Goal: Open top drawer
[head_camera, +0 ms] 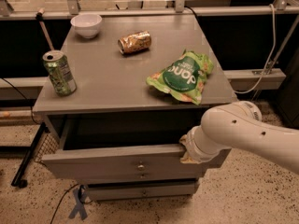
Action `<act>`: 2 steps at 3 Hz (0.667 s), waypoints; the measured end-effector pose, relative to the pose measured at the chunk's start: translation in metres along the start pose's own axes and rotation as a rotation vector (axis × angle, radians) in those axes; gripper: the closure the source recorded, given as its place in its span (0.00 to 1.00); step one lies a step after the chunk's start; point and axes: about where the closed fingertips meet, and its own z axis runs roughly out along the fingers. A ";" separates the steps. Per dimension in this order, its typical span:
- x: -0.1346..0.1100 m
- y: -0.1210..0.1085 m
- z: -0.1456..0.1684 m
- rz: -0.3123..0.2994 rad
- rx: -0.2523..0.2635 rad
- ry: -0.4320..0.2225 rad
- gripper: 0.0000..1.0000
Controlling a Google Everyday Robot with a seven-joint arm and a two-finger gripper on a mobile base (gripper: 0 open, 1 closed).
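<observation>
The top drawer (103, 163) is the wide grey one just under the tabletop. It stands pulled out towards me, with its dark inside (126, 132) showing and a small round metal knob (140, 165) at the centre of its front. My gripper (188, 150) is at the right end of the drawer front's top edge, at the end of my white arm (243, 134). The arm's wrist covers most of the gripper.
On the grey tabletop (107, 78) are a green can (59, 72) at the left edge, a white bowl (86, 24) at the back, a tipped brown can (134, 42) and a green snack bag (183, 76). A lower drawer (140, 189) sits below. Speckled floor lies all around.
</observation>
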 end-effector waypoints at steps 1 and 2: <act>0.000 0.000 0.000 0.000 0.000 0.000 1.00; -0.003 0.014 -0.002 -0.009 -0.002 -0.002 1.00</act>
